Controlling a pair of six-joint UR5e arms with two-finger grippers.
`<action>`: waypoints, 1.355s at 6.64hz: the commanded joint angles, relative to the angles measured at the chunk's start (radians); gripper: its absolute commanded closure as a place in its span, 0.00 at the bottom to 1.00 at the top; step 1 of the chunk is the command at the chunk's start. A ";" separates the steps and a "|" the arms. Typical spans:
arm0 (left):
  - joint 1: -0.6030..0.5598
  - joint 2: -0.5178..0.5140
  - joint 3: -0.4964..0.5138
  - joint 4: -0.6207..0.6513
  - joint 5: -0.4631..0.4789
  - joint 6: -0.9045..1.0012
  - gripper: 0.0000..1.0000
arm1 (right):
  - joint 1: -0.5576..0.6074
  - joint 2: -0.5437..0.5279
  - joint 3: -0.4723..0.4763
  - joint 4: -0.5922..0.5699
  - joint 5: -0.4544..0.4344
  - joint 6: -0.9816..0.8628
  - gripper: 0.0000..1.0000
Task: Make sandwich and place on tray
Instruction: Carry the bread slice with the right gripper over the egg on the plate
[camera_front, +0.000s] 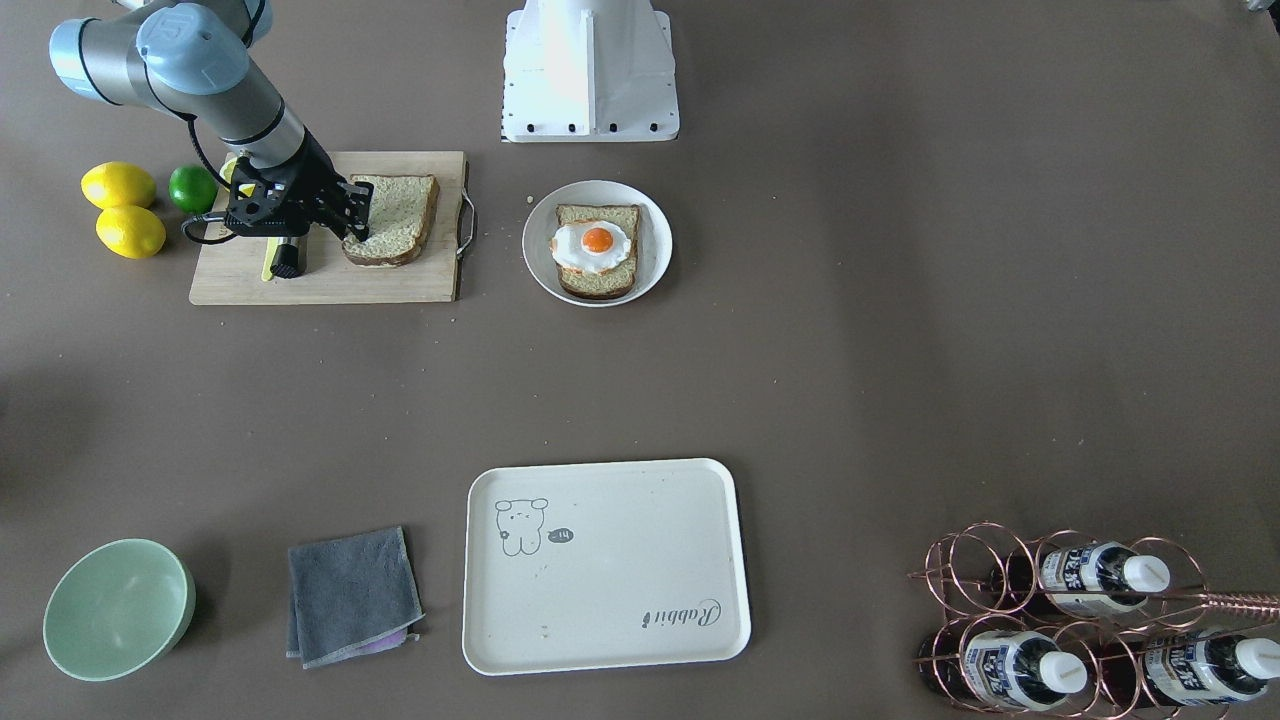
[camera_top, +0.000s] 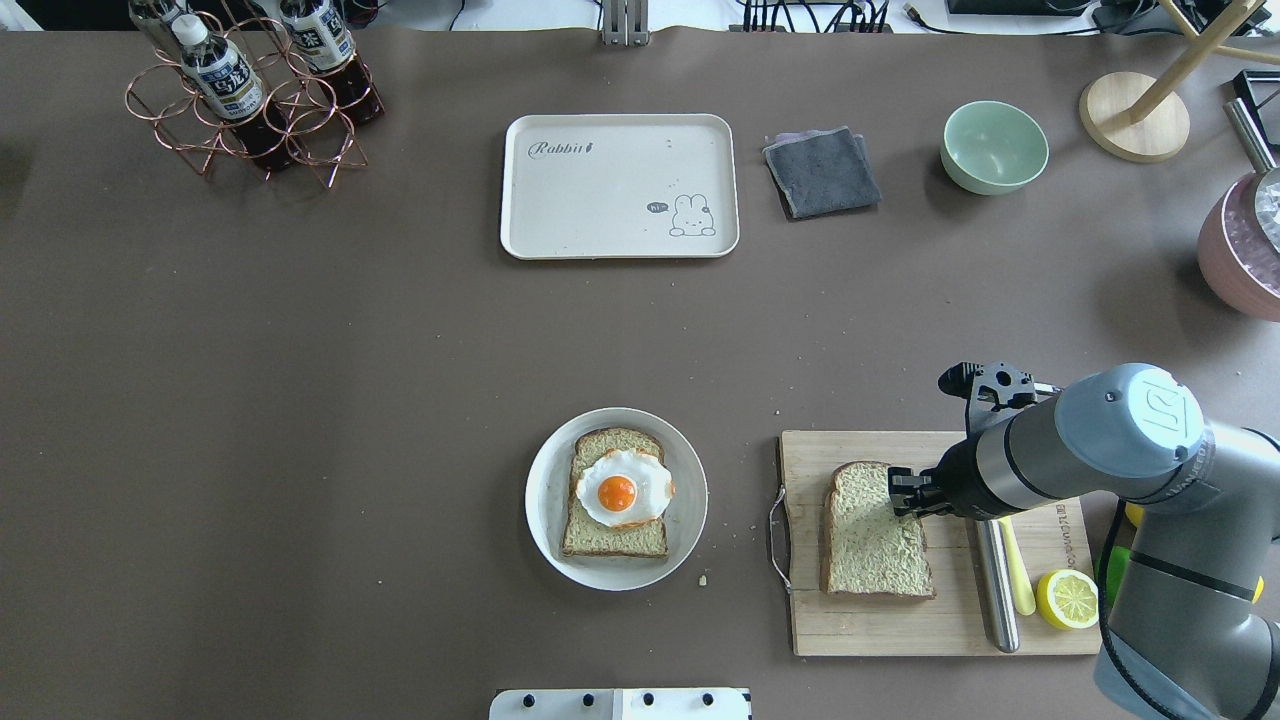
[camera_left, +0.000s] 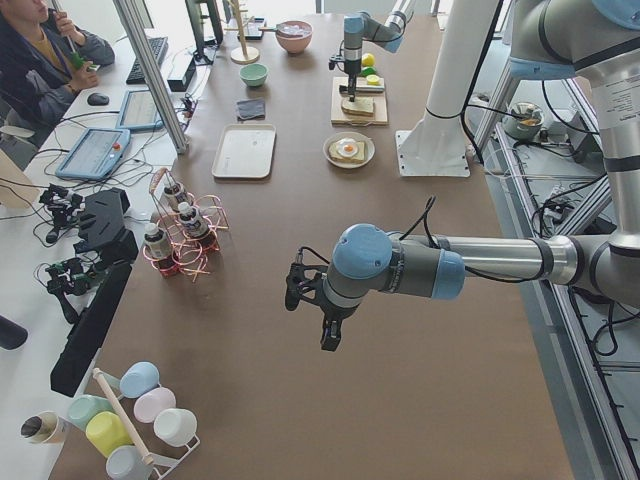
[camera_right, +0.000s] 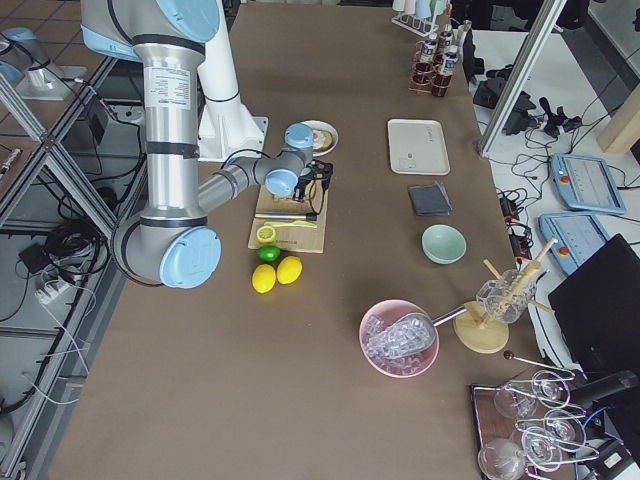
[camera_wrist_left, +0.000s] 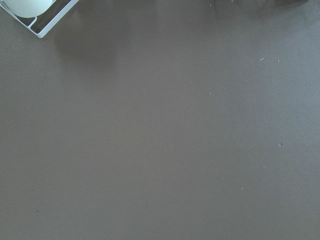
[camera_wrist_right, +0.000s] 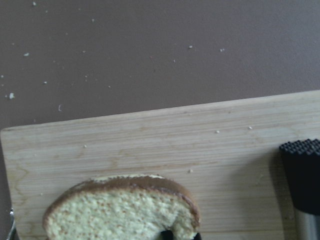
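Observation:
One bread slice (camera_front: 395, 220) lies flat on the wooden cutting board (camera_front: 320, 280); it also shows in the overhead view (camera_top: 870, 540) and the right wrist view (camera_wrist_right: 120, 215). My right gripper (camera_front: 357, 212) is at that slice's edge and looks shut on it (camera_top: 897, 494). The other bread slice (camera_top: 600, 535) lies on a round white plate (camera_top: 545, 500) with the fried egg (camera_front: 597, 240) on top. The cream tray (camera_front: 620, 590) stands bare at the far side. My left gripper (camera_left: 328, 340) hovers over bare table far from all this; I cannot tell whether it is open.
A metal tool with a black handle (camera_top: 995, 590) and a lemon half (camera_top: 1067, 598) lie on the board. Lemons (camera_front: 118, 185) and a lime (camera_front: 192, 188) sit beside it. A grey cloth (camera_front: 352, 595), green bowl (camera_front: 118, 608) and bottle rack (camera_front: 1090, 620) flank the tray.

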 joint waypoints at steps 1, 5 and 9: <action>0.000 -0.010 0.004 0.000 0.000 0.000 0.02 | 0.000 0.006 0.012 0.002 0.007 -0.002 1.00; 0.000 -0.008 0.004 0.000 -0.001 0.000 0.02 | 0.104 0.081 0.010 0.113 0.148 0.004 1.00; 0.000 -0.008 0.001 -0.001 -0.001 0.000 0.02 | 0.026 0.311 -0.117 0.141 0.133 0.012 1.00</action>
